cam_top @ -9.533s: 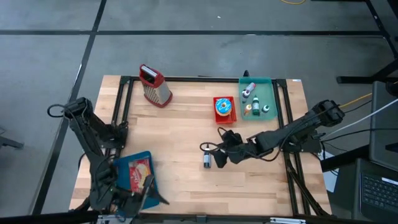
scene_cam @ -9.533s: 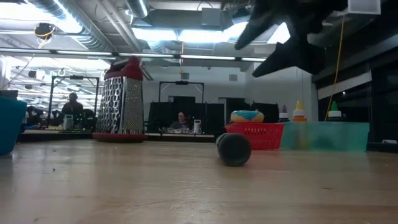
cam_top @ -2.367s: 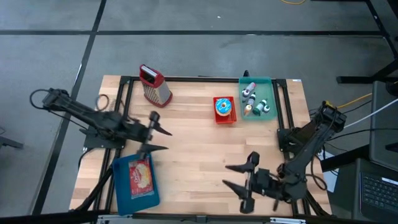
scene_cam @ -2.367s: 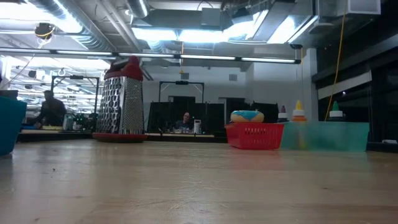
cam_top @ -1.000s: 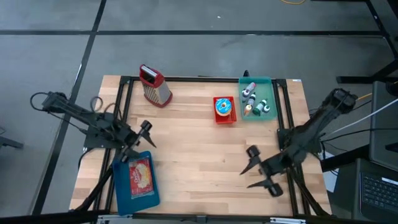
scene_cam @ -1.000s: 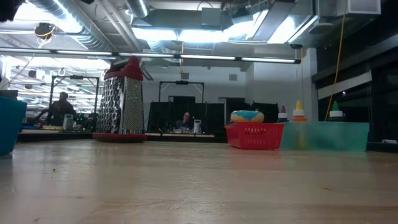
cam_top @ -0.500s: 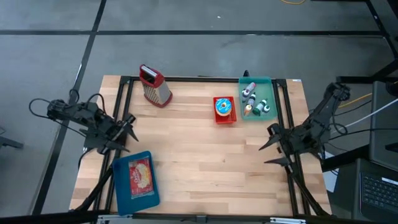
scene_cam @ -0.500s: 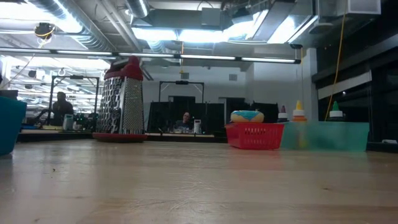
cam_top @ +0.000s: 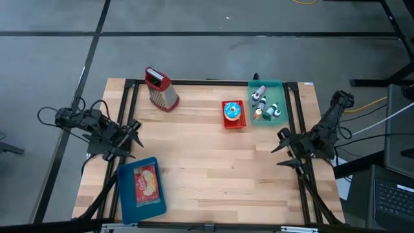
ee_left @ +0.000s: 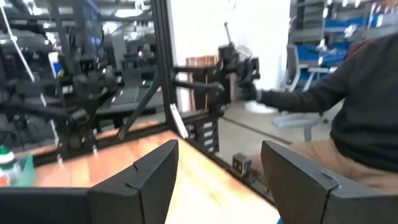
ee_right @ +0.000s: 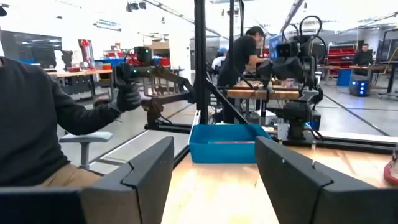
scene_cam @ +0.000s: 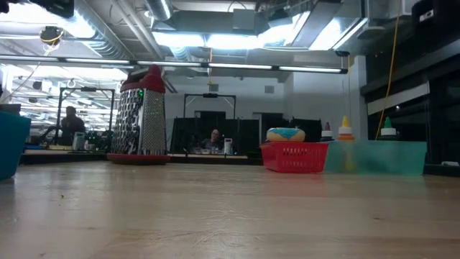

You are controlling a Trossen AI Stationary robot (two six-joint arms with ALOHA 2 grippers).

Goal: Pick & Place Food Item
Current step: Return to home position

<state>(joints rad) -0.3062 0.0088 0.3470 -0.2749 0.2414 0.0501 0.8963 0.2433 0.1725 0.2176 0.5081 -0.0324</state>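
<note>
A blue tray point(cam_top: 138, 188) lies at the table's near left with a red-and-yellow food item point(cam_top: 145, 180) flat in it; the right wrist view shows the tray point(ee_right: 227, 144) across the table. A blue-iced doughnut point(cam_top: 233, 110) sits in a red basket point(cam_top: 233, 122) at the far right. My left gripper point(cam_top: 132, 139) hovers open above the table's left edge, just beyond the tray, pointing level toward the right; nothing is between its fingers point(ee_left: 155, 180). My right gripper point(cam_top: 278, 149) hovers open above the right edge, pointing left, and is likewise empty point(ee_right: 214, 174).
A metal grater with a red top point(cam_top: 160, 88) stands at the far left. A green bin point(cam_top: 274, 85) holding small bottles sits beside the red basket. A black frame point(cam_top: 194, 83) runs round the table. Bare wood lies in the middle. A seated person point(ee_left: 367, 99) shows beyond the table.
Both arms have drawn back level over the table. My left gripper has gone toward the table's left edge, away from the tray. My right gripper has swung from the middle of the table toward the right edge. Both stay open and empty.
</note>
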